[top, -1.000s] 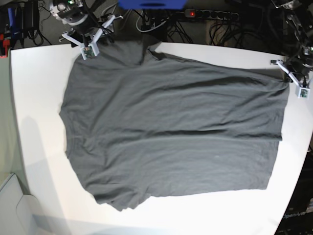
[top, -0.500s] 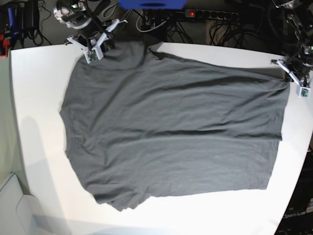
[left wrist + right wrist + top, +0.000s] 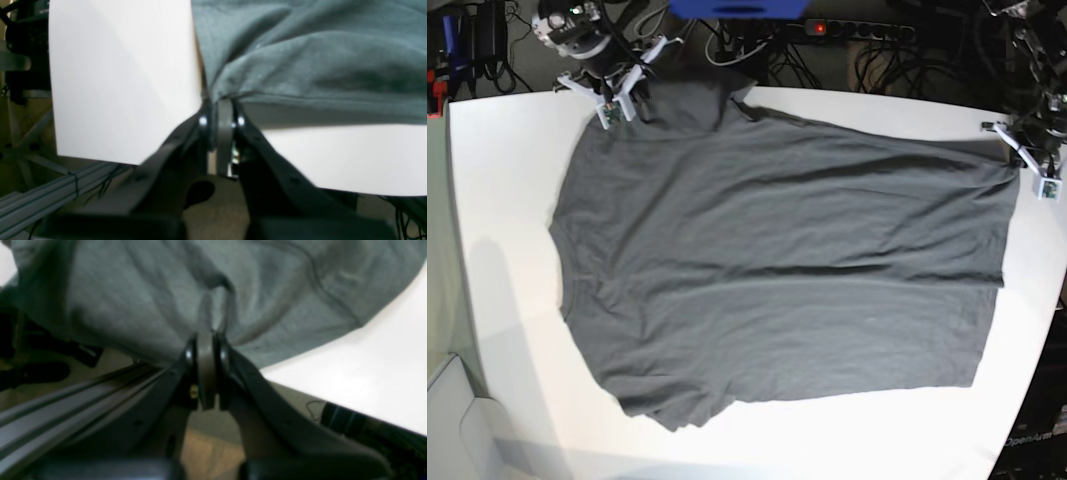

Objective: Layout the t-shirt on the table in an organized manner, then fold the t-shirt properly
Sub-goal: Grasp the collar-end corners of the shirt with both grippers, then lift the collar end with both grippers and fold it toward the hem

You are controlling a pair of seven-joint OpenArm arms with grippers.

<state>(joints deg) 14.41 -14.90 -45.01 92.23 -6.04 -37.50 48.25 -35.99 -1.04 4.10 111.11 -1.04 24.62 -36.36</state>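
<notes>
The shirt is lying spread over most of the bench, mostly flat with long shallow wrinkles running from 9 to 3 o'clock, and one sleeve is bunching at about 7 o'clock.

The right claw is sitting at about 11 o'clock in the base view, its jaws pressed together on a pinch of cloth at the shirt's far edge; the cloth is puckering up between them. The left claw is sitting at about 2 o'clock, also closed tight, gripping the shirt's corner right at the hem where it is meeting the bench edge.

The likely risk is uneven pulling. If one arm is drawing harder than the other, the shirt may skew or drag toward the far edge, where cloth is already overhanging near the right claw. Both grips are thin pinches, so a sharp tug may slip a corner free and let it fold back on itself.

Beyond the bench at 12 o'clock, cables, a power strip and a blue object are crowding the space, and could snag an arm swinging back.
</notes>
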